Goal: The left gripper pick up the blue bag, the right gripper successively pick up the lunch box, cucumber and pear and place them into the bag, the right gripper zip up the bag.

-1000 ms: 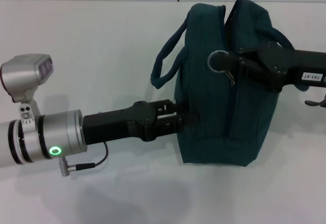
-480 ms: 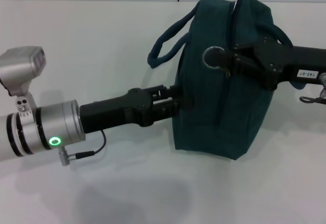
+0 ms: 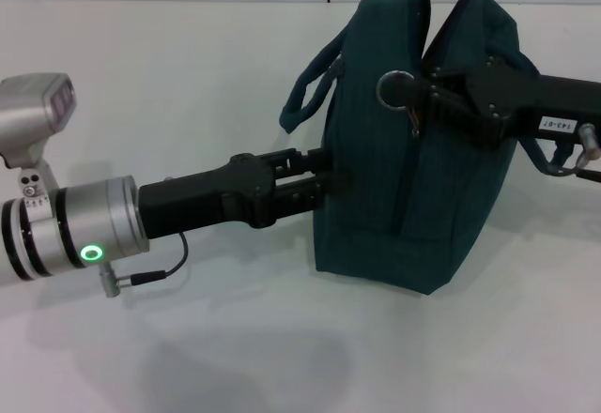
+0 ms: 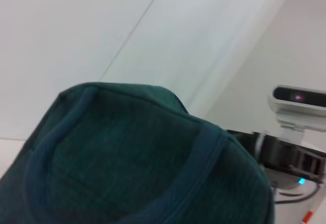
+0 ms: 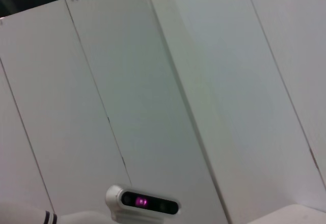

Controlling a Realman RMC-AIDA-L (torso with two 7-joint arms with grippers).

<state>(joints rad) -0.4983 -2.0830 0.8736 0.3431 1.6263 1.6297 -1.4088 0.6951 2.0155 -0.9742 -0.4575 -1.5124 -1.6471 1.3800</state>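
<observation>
White worktop all round, pale wall panels behind, and the bag [image 3: 413, 141] is stood upright in the middle of it. Its near side is pressed by the left pincer [image 3: 331, 180], part open against the fabric low down the wall. The ring pull [image 3: 392, 88] near the bag's top seam is held by the right pincer [image 3: 421, 97], reaching in from the bag's far side. Lunch box, cucumber and pear aren't seen anywhere, so they're probably already inside.

Handling-wise: soft cloth, no frame, so the walls will likely sag and fold wherever they're pushed. With food inside it's probably bottom-heavy and a bit floppy up top. The zip seam looks slack and gaping by the ring, so it'd be best kept taut by the left pincer while the pull is drawn along. The loop handle [image 3: 315, 94] beside the left pincer hangs loose and could snag.
</observation>
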